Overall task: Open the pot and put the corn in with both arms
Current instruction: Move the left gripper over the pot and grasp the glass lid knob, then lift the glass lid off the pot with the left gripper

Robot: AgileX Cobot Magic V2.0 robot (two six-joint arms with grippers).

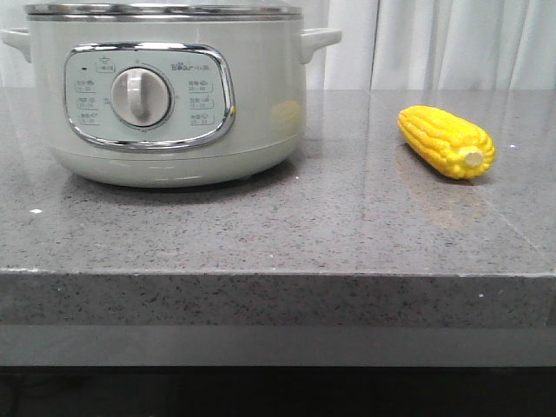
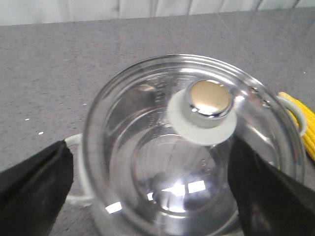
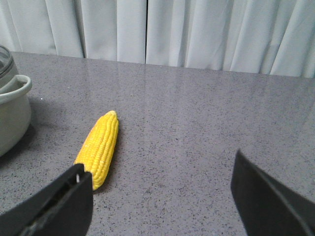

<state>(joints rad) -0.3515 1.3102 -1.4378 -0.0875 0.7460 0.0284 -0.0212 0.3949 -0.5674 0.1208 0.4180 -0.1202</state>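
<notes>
The pale grey-green pot [image 1: 165, 95] stands at the left of the counter with its glass lid [image 2: 187, 147] on. The lid's chrome knob [image 2: 210, 101] shows from above in the left wrist view. My left gripper [image 2: 150, 189] is open above the lid, one finger on each side, the knob just ahead of it. The yellow corn [image 1: 446, 141] lies on the counter to the right of the pot. My right gripper [image 3: 162, 194] is open and empty above the counter, the corn [image 3: 99, 147] by one finger. Neither gripper shows in the front view.
The grey speckled stone counter [image 1: 330, 226] has a front edge close to the camera. White curtains [image 3: 172, 32] hang behind it. The pot's side handle [image 3: 15, 88] shows at the edge of the right wrist view. Corn tip also shows beside the pot [image 2: 305, 123].
</notes>
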